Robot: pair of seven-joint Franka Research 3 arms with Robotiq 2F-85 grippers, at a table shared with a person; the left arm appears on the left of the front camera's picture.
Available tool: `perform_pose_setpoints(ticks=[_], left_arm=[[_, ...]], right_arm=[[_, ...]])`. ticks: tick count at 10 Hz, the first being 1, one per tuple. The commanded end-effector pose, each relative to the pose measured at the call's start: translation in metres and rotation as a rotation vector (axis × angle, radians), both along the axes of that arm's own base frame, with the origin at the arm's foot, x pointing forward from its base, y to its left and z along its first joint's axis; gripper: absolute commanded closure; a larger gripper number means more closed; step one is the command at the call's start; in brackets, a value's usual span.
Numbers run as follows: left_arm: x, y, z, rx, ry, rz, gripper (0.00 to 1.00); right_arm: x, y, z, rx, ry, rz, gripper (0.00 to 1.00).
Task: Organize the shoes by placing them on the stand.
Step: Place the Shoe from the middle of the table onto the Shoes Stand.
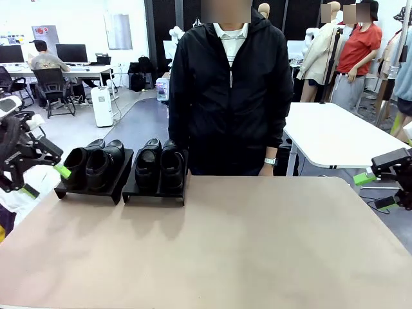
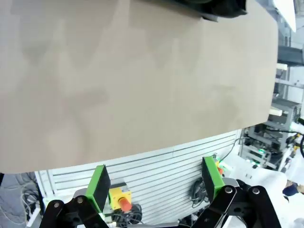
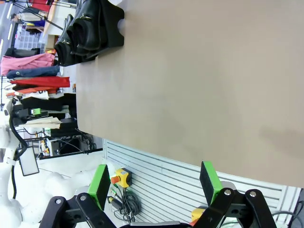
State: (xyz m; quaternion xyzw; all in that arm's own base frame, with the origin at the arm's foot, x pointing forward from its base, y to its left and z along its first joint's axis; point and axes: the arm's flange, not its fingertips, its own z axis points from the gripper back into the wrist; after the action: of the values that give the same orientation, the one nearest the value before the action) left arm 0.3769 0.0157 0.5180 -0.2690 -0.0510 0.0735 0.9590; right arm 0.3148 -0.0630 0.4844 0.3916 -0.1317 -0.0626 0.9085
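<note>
Shoes (image 1: 122, 164) on stands (image 1: 154, 190), left tool (image 1: 45, 180) and right tool (image 1: 373, 190) open, off-table

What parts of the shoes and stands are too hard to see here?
- Front view: the shoes' toes, hidden behind their own heels.
- Left wrist view: the stand, cut off by the top edge.
- Right wrist view: the shoes blend into one dark clump; pairs can't be told apart.

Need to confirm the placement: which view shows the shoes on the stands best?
Front view: all four shoes sit paired on two black stands. The right wrist view shows them sideways at its top edge; the left wrist view catches a dark sliver.
</note>
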Motion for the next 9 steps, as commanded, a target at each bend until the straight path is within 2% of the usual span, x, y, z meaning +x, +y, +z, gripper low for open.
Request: perform_pose_setpoints(ticks=[1,9], left_arm=[[-0.001,-0.006,0.0066,-0.019,-0.013,-0.012,0.0],[-0.001,-0.006,0.0066,-0.019,-0.013,-0.012,0.0]], right_arm=[[0.0007,0.0019,0.0049,0.021,0.009,-0.012,0.0],[0.0007,0.0019,0.0049,0.021,0.009,-0.012,0.0]])
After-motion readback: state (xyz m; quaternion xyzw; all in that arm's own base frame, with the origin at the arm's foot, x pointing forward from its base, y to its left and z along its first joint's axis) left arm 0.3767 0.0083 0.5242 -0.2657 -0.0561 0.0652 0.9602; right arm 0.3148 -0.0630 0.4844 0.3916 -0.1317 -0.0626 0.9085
